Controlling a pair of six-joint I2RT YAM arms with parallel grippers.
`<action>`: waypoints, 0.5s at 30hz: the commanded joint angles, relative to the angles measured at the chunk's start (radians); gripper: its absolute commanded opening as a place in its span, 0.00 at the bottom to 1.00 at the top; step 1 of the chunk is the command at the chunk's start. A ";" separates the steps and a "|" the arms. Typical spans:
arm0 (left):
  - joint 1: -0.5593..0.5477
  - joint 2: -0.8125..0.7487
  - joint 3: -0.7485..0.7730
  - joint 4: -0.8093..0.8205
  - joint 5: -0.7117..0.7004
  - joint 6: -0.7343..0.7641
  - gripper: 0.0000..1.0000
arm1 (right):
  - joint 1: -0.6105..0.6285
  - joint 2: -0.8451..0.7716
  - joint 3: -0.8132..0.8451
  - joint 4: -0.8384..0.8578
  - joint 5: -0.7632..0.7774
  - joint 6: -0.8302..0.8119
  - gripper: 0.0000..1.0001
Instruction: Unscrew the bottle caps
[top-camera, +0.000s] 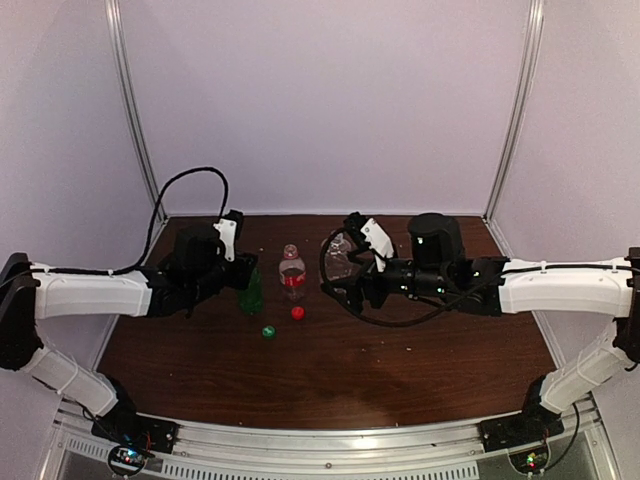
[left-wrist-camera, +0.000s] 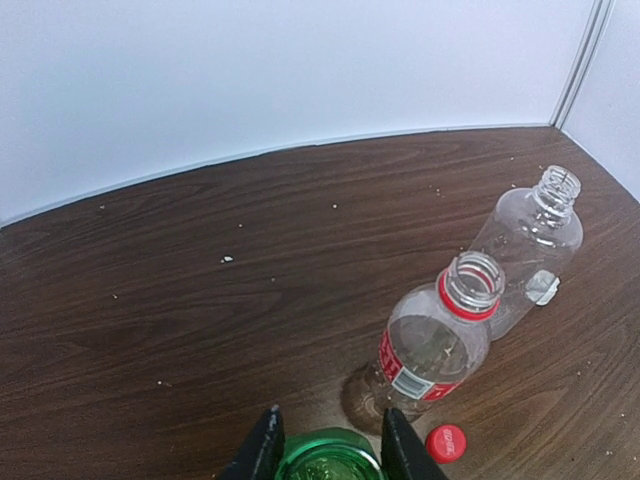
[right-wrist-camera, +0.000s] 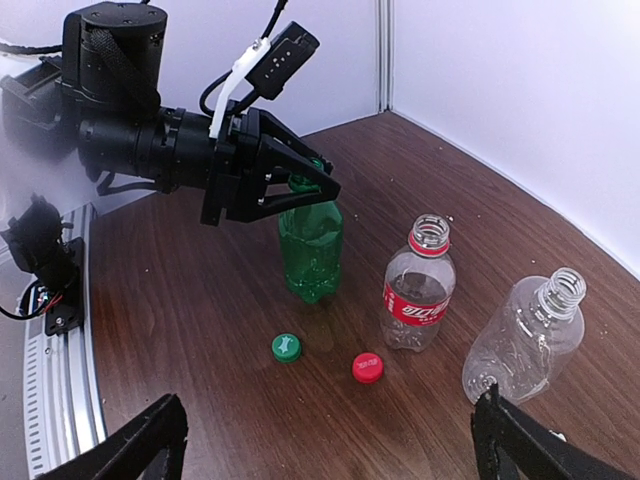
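Observation:
The green bottle stands upright with its mouth bare. My left gripper is shut on its top, one finger on each side. The clear bottle with a red label and the wider rounded clear bottle stand to its right, both uncapped. The green cap and the red cap lie on the table in front of them. A small white round piece shows at the rounded bottle; I cannot tell if it is the white cap. My right gripper is wide open and empty, beside the rounded bottle.
The dark wooden table is closed in by white walls at the back and sides with metal posts at the corners. A black cable loops above the left arm. A metal rail runs along the near edge.

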 joint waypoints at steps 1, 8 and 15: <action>0.006 0.028 -0.030 0.143 -0.018 -0.004 0.00 | -0.004 -0.001 -0.002 -0.004 0.042 0.014 1.00; 0.006 0.061 -0.056 0.170 -0.006 -0.026 0.07 | -0.003 -0.001 -0.007 -0.004 0.048 0.014 1.00; 0.006 0.060 -0.076 0.175 -0.003 -0.029 0.27 | -0.003 0.001 -0.008 -0.004 0.057 0.016 1.00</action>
